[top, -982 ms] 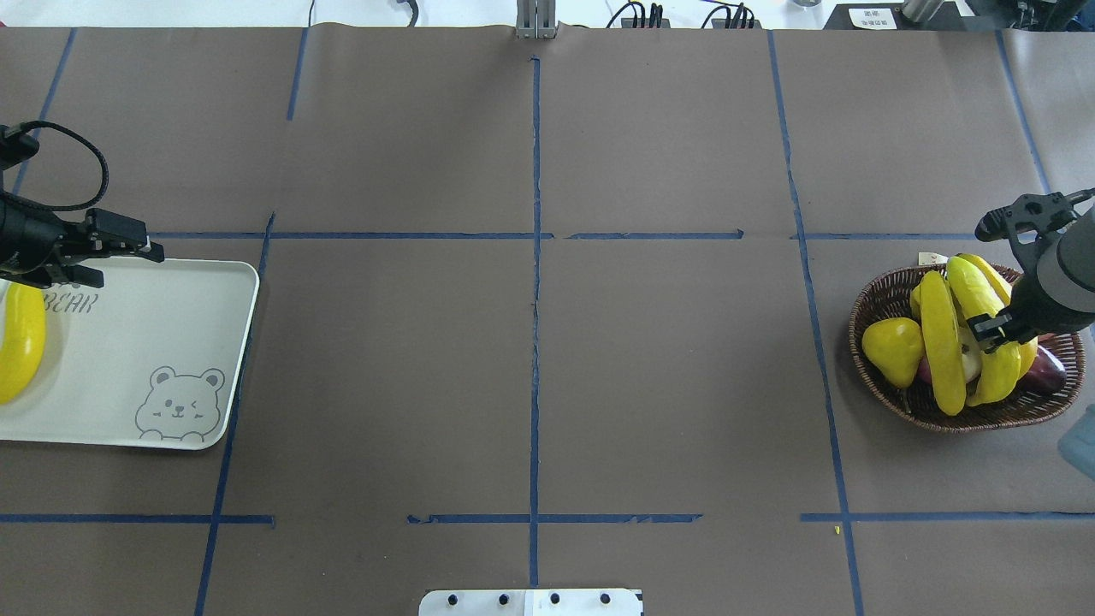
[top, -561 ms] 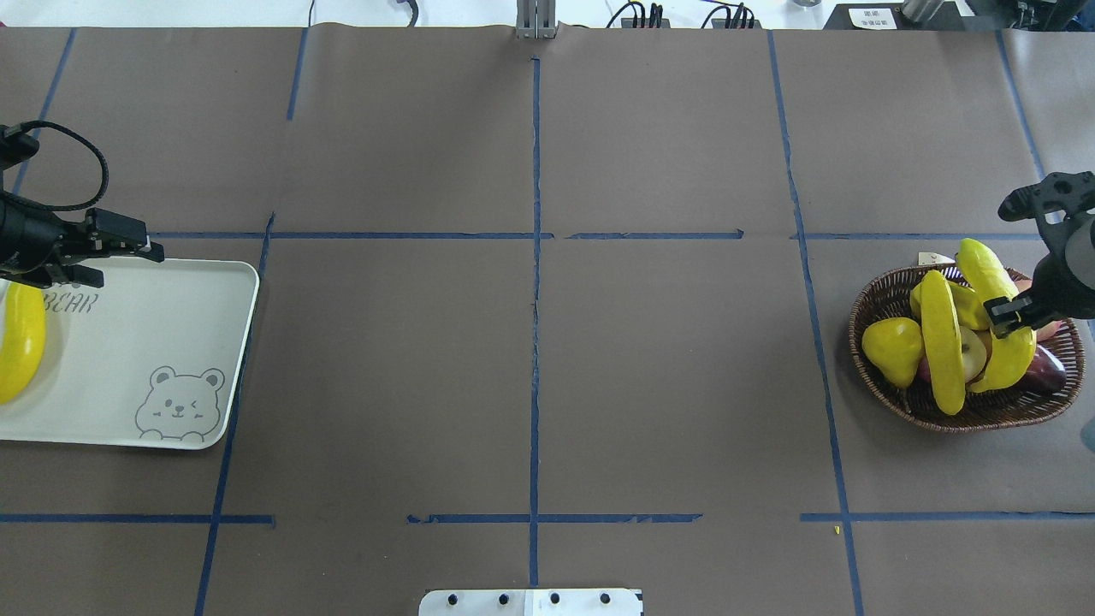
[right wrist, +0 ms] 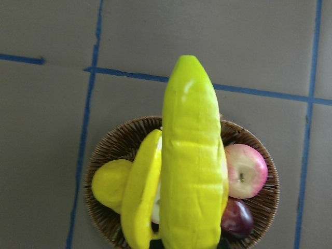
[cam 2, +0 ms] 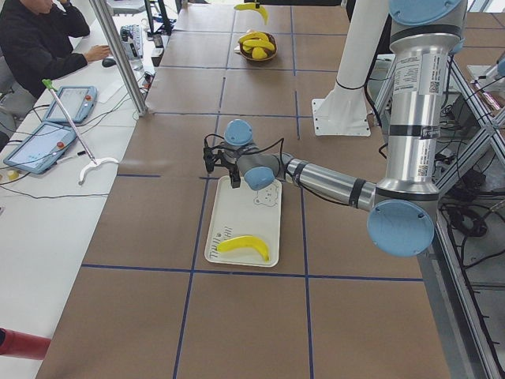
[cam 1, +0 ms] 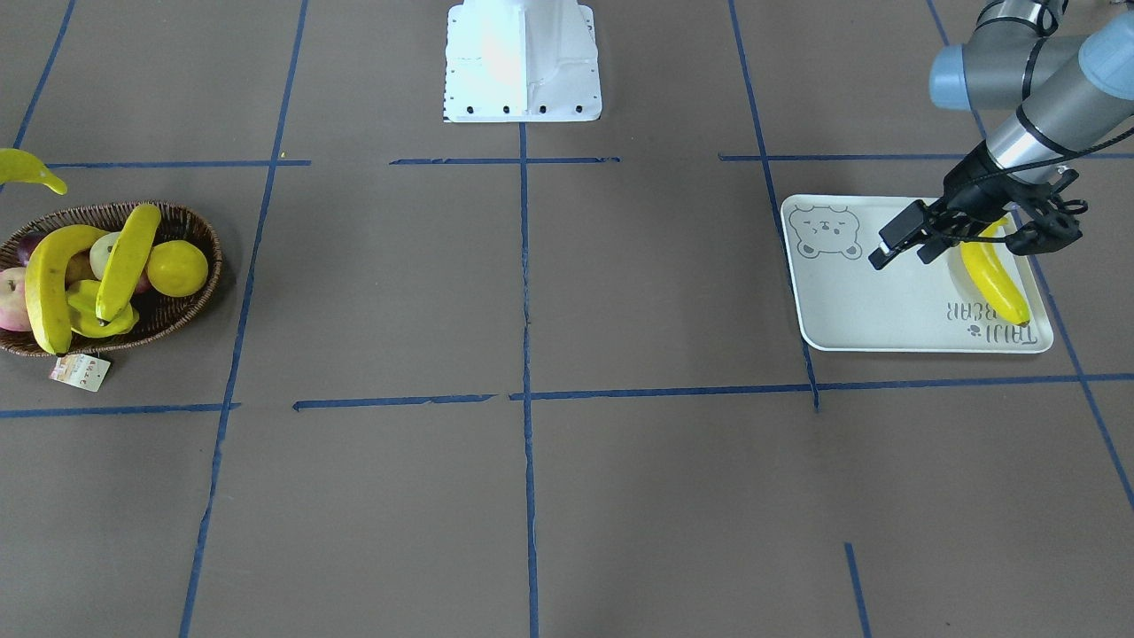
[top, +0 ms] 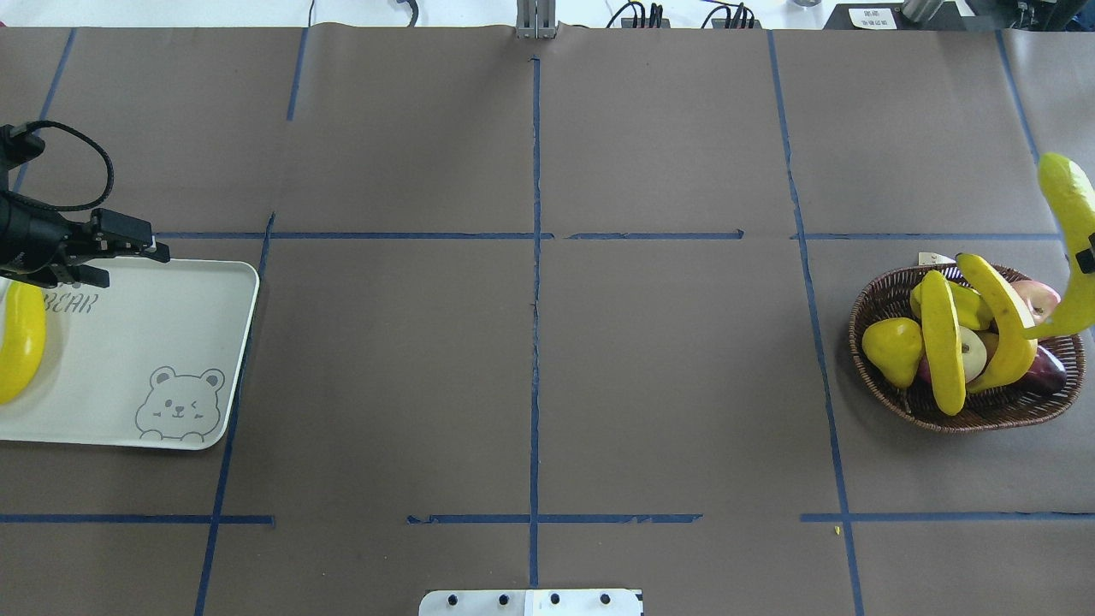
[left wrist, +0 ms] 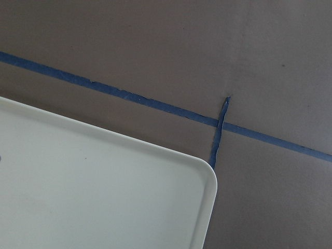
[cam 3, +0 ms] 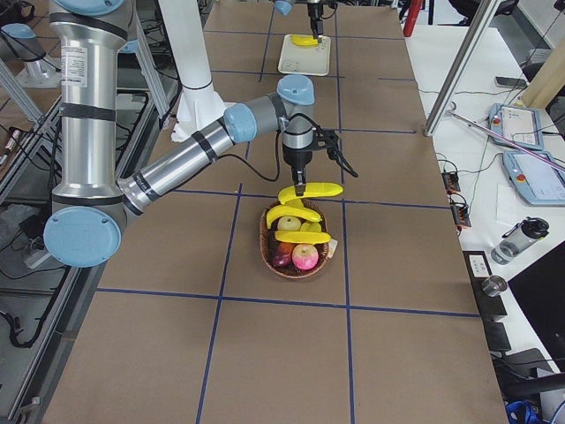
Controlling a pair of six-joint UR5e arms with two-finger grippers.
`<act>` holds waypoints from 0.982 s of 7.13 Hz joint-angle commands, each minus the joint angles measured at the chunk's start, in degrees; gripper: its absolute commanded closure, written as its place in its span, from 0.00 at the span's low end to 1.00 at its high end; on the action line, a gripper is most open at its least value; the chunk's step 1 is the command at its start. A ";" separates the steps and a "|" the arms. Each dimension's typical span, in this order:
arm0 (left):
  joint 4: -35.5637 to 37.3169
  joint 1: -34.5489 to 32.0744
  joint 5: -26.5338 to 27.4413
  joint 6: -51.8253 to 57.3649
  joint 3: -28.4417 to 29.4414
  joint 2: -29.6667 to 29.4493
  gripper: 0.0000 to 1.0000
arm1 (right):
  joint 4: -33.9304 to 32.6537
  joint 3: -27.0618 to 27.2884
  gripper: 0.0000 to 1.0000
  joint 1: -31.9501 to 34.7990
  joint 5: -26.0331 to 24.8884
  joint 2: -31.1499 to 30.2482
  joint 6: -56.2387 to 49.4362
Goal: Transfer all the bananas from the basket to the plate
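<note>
— Four bananas to account for. Locations?

— The first banana (top: 19, 342) lies flat on the plate (top: 154, 342), at the end that carries the lettering and well apart from the bear face print (top: 180, 409). The second banana (top: 941, 342) and third banana (top: 1003, 321) rest in the basket (top: 862, 325), side by side on top of the other fruit. The fourth banana (cam 3: 311, 191) hangs in the air above the basket. The front-facing view shows it apart from the fruit below.

— Appearance of the fourth banana?

— It is bright yellow, turning greenish at the blunt end. The skin runs in long flat facets and the body is strongly curved. From overhead, its narrow stem end points down over the basket. In the right wrist view it fills the centre and hides much of the basket.

— End effectors?

— The right gripper (cam 3: 300, 184) points straight down and is clamped on the fourth banana partway along its length. The left gripper (cam 1: 899, 260) has its fingers spread with nothing between them. It hovers over the plate's edge on the side away from the robot, near the first banana but not touching it.

— Other basket contents?

— A yellow pear-shaped fruit (top: 892, 349), a pink apple (top: 1037, 298) and a dark purple fruit (top: 1045, 372). A paper tag (top: 932, 257) sits at the rim.
</note>
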 commanded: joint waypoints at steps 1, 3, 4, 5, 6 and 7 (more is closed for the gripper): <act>-0.09 0.54 -0.54 -4.58 0.14 -4.48 0.00 | -0.35 -3.68 1.00 0.69 11.50 9.05 2.80; -0.70 2.82 -0.37 -12.94 -0.04 -10.37 0.00 | -0.17 -5.81 0.99 -7.90 13.31 20.64 18.74; -4.18 4.14 -0.28 -18.46 0.14 -12.14 0.00 | 0.18 -6.08 0.99 -11.50 12.61 25.22 25.70; -12.48 5.63 -0.10 -25.30 0.66 -12.15 0.00 | 5.23 -6.08 0.99 -15.62 9.73 26.23 32.47; -20.14 6.16 -0.10 -32.15 1.19 -12.76 0.00 | 12.59 -6.26 0.99 -20.19 6.22 26.24 39.15; -21.52 6.43 -0.10 -37.10 1.02 -15.64 0.00 | 17.45 -6.52 0.99 -25.46 1.75 26.41 43.39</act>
